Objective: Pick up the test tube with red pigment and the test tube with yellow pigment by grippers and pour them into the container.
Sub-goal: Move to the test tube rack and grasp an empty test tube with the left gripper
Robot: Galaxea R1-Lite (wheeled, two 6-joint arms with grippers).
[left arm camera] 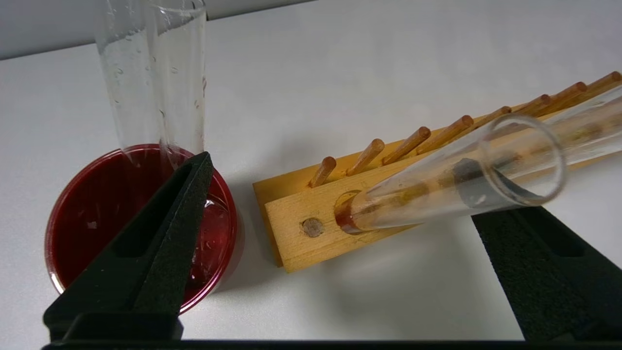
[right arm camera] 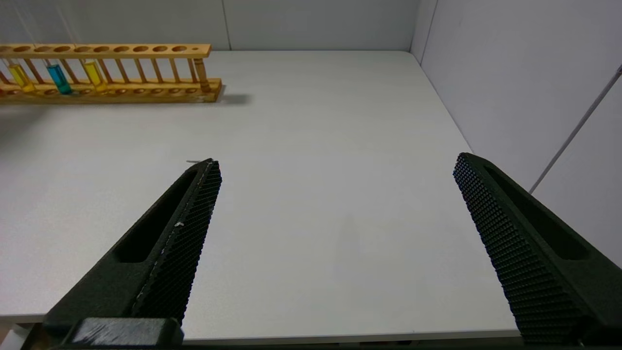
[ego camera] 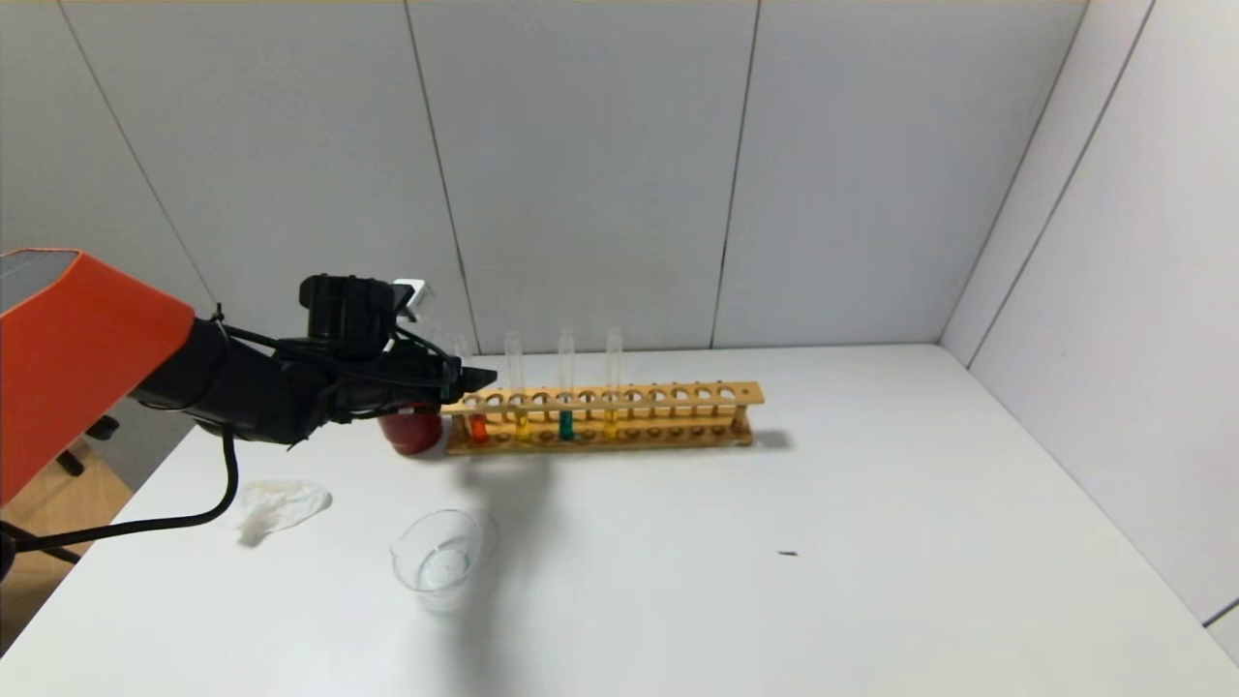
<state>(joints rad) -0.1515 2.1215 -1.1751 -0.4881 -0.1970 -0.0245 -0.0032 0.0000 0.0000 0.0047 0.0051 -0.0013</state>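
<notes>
A: Reaching in from the left of the head view, the left gripper (ego camera: 463,376) hangs level with the upper part of the red-pigment test tube (ego camera: 474,397), which stands upright in the end hole of the wooden rack (ego camera: 678,395), left of frame centre.

B: Fingers wide or narrow?

A: Wide. In the left wrist view the tube (left arm camera: 452,187) lies between the two black fingers (left arm camera: 165,233) with a clear gap on the left only; nothing is gripped.

B: So what does the move turn on?

A: The tube's long axis is vertical and the fingers straddle it sideways, so I judge a straight close would take it. The dark red cup (ego camera: 410,431) sits just beside the rack end, under one finger.

B: And the yellow one?

A: The nearest yellow-pigment test tube (ego camera: 520,387) stands one occupied hole along, before the teal tube (ego camera: 566,387).

B: The container?

A: The clear glass dish (ego camera: 440,560) sits lower left of centre, well apart from the rack.

B: Right arm?

A: The right gripper (right arm camera: 335,243) is parked, spread wide, far from the rack; the left is clearly nearer.
</notes>
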